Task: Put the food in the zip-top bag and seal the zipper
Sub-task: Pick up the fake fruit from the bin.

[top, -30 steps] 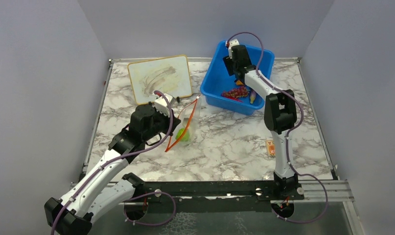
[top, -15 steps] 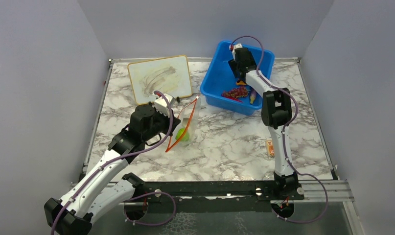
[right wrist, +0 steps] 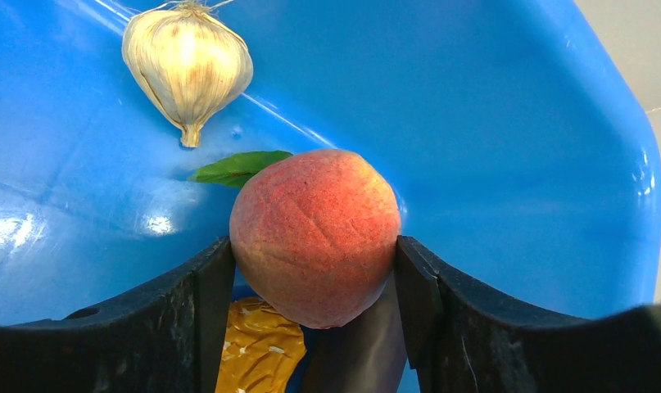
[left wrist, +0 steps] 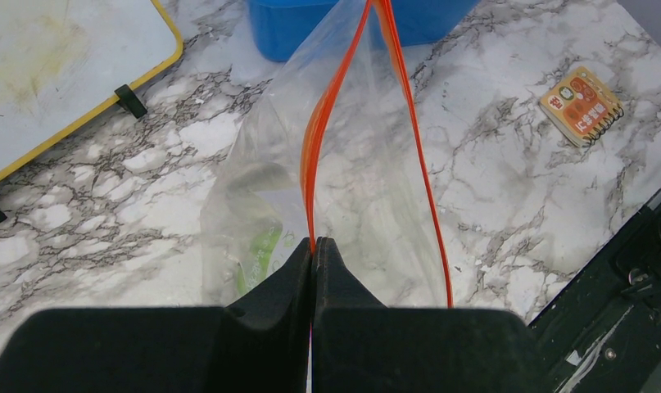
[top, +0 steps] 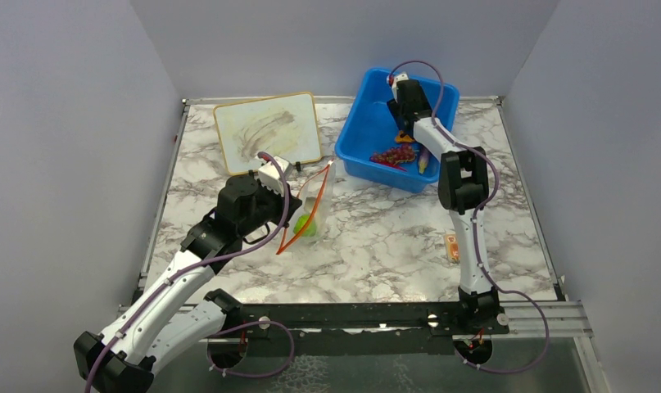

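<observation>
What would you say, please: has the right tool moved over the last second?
Yes. In the top view the right tool has shifted rightward across the blue bin, away from its left wall; it now grips the peach.

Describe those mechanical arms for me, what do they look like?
Both the left arm and right arm are slim white tubes joined by chunky black joints, with a purple cable looping along each. The left tool and right tool each end in two flat, matte black fingers. No markings are legible.
</observation>
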